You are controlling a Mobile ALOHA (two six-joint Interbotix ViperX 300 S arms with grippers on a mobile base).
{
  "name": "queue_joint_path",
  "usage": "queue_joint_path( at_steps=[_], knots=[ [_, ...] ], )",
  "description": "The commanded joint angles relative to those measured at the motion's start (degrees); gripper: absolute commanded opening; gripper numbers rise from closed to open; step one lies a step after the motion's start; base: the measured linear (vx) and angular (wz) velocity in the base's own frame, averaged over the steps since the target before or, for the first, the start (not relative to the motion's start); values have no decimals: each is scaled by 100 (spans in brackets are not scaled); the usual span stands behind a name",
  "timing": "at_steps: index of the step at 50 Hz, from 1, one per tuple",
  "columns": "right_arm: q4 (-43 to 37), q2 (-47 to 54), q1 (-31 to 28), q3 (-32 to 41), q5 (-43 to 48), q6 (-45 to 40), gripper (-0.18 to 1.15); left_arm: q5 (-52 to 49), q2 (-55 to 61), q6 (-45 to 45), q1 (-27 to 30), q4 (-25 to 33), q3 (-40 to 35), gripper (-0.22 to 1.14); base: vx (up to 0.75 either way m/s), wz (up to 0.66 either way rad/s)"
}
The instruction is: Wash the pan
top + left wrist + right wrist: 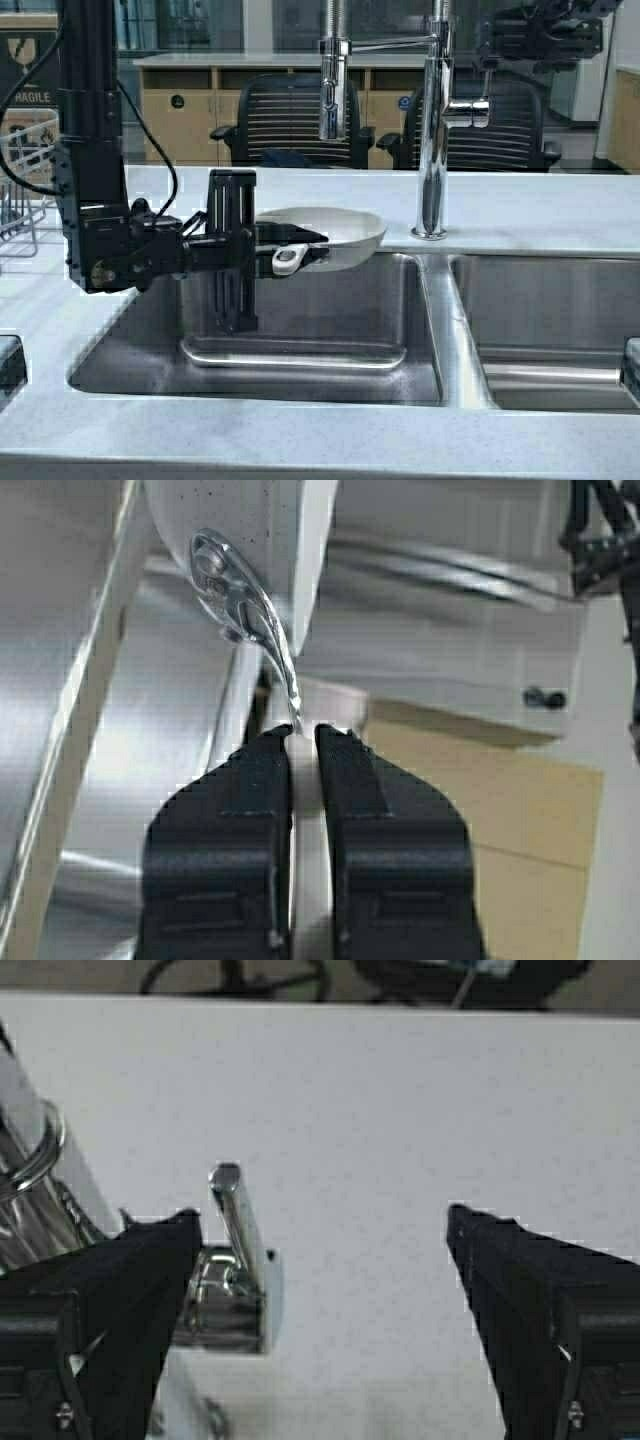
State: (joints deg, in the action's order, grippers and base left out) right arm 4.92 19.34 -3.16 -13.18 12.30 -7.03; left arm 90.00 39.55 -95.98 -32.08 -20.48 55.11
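Observation:
The white pan (335, 230) hangs level over the left sink basin (320, 330), under the faucet's spray head (332, 95). My left gripper (283, 252) is shut on the pan's short cream handle (290, 259). In the left wrist view my left gripper (305, 732) clamps the handle (328, 700), with the pan's underside (250, 520) and its metal handle bracket (243, 598) beyond. My right gripper (535, 40) is up at the top right, above the faucet lever (468, 110). In the right wrist view it (320, 1222) is open, and the chrome lever (238, 1230) stands close to one finger.
The tall chrome faucet (432, 140) stands on the counter behind the divider between the basins. The right basin (550, 320) lies to the right. A wire dish rack (20, 190) sits at the far left. Office chairs (290, 115) stand beyond the counter.

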Motion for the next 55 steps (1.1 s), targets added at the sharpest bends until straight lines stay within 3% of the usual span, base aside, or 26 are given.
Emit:
queue_joint_path(
  at_steps=[1, 23, 55],
  knots=[
    [0, 237, -26, 659, -316, -9, 104, 114, -202, 97, -18, 0, -18, 2, 0, 0],
    [-35, 817, 26, 1433, -1028, -26, 104, 114, -193, 97, -9, 0, -35, 2, 0, 0],
    [-527, 510, 1020, 1072, -1187, -545, 104, 105, -193, 97, -9, -18, -44, 2, 0, 0]
  ],
)
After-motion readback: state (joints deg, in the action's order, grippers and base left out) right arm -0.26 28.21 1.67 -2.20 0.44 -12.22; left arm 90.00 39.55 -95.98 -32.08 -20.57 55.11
